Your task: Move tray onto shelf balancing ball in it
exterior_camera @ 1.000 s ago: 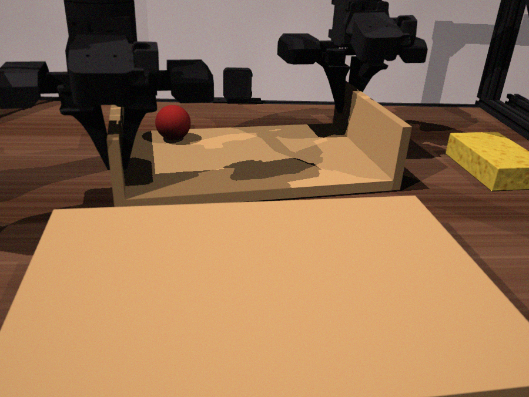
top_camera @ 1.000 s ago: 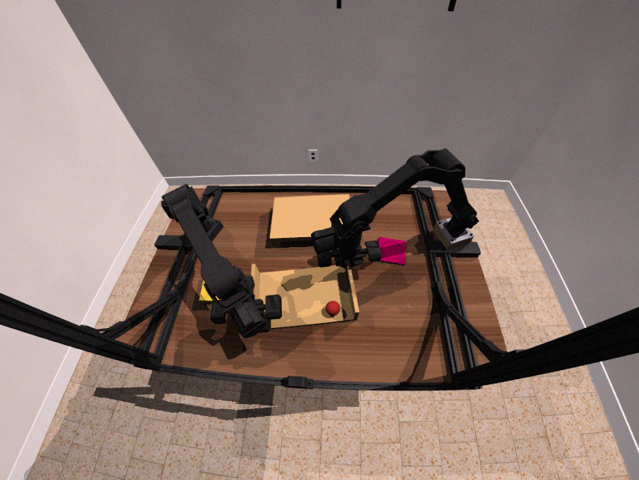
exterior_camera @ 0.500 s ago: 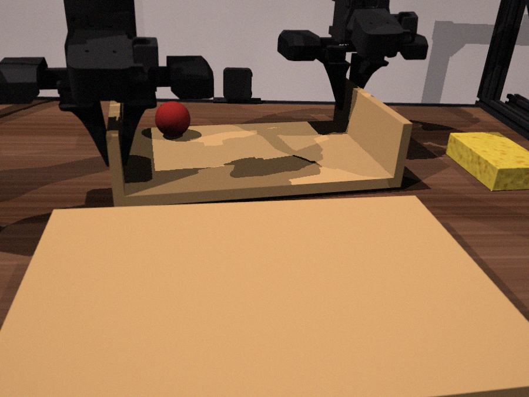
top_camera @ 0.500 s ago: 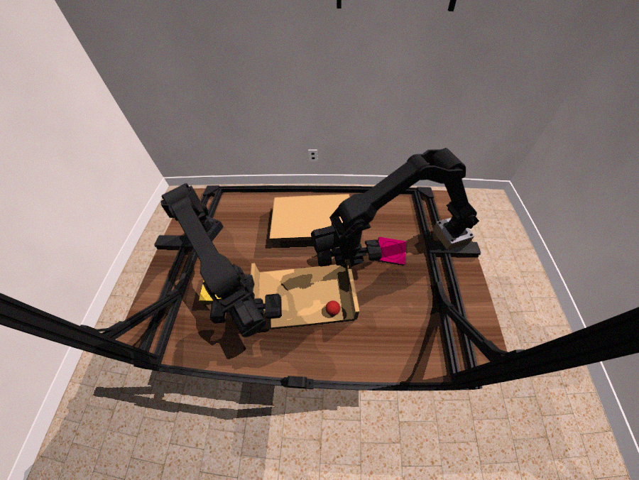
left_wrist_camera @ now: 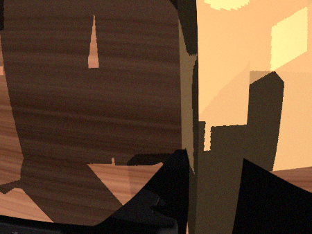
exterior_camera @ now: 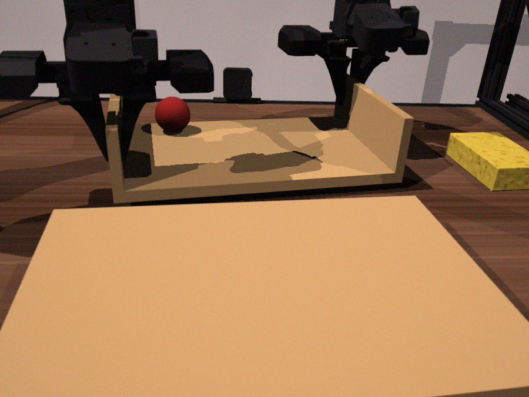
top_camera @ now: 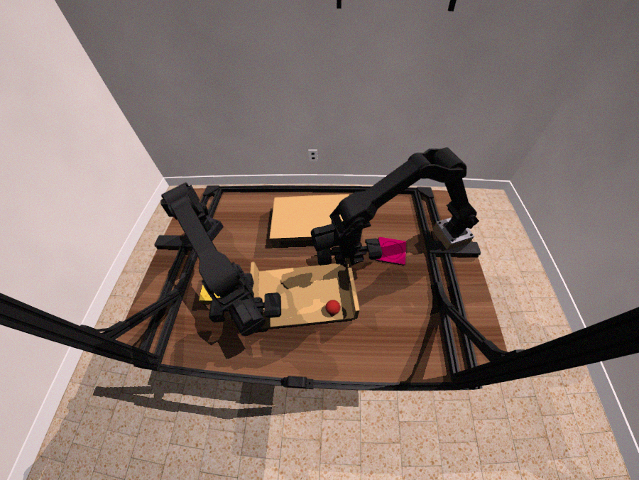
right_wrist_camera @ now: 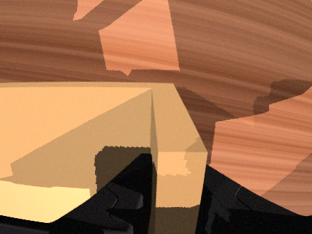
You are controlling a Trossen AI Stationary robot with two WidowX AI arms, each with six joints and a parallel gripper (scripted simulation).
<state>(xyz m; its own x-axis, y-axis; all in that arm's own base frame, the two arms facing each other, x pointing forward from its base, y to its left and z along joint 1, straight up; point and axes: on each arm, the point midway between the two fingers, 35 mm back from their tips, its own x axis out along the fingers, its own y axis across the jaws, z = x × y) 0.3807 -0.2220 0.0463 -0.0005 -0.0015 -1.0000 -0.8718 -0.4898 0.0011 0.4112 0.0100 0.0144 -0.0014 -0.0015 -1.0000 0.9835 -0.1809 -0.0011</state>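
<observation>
Rn the wooden tray (top_camera: 309,309) (exterior_camera: 256,185) (left_wrist_camera: 225,86) (right_wrist_camera: 180,180) is held at both ends, w/ the left gripper (top_camera: 262,316) (exterior_camera: 346,102) (left_wrist_camera: 200,159) clamped on the end wall nearer the yellow sponge (top_camera: 208,295) (exterior_camera: 487,158) and the right gripper (top_camera: 348,262) (exterior_camera: 115,158) (right_wrist_camera: 164,164) clamped on the opp. end wall. Each has one finger inside the tray and the other outside. The tray is over the table (top_camera: 335,361) (exterior_camera: 42,149) (left_wrist_camera: 87,104) (right_wrist_camera: 243,52), beside the low shelf (top_camera: 299,216) (exterior_camera: 265,277), not on it. It looks approx. level; a dark strip shows under its edge on the shelf side, but can't tell for sure how high it sits. The red ball (top_camera: 332,307) (exterior_camera: 172,114) is on the tray floor, near the right gripper's end wall and toward the long side away from the shelf, w/ both grippers apart from it. The sponge lies on the table just past the left gripper's end; a pink square (top_camera: 393,250) lies on the other side, partly under the right gripper's housing in the top view.
</observation>
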